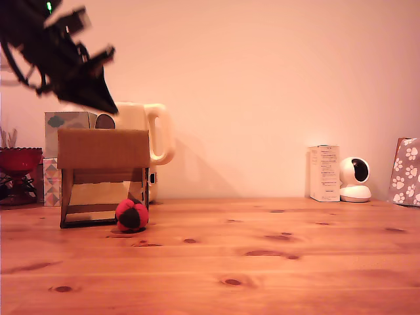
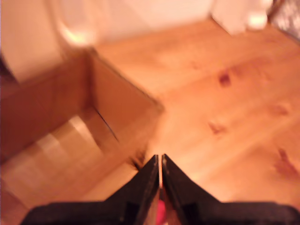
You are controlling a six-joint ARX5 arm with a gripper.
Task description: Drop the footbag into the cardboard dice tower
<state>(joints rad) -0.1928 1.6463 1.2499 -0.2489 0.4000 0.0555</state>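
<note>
The red and black footbag (image 1: 131,215) rests on the wooden table at the foot of the cardboard dice tower (image 1: 104,149), just outside its cut-out lower front, towards the exterior view's right. My gripper (image 1: 108,108) hangs above the tower's top edge, pointing to the exterior view's right and slightly down, with nothing held. The wrist view is blurred. There the dark fingers meet at their tips, so the gripper (image 2: 161,159) is shut. The tower's open top (image 2: 108,101) lies below it, and a sliver of red footbag (image 2: 161,213) shows between the fingers.
Behind the tower stand a cream jug (image 1: 147,131) and a patterned tissue box (image 1: 65,125). A red bowl (image 1: 18,159) sits at the exterior view's far left. A white box (image 1: 325,172), a white camera (image 1: 355,178) and a paw-print bag (image 1: 407,172) line the back right.
</note>
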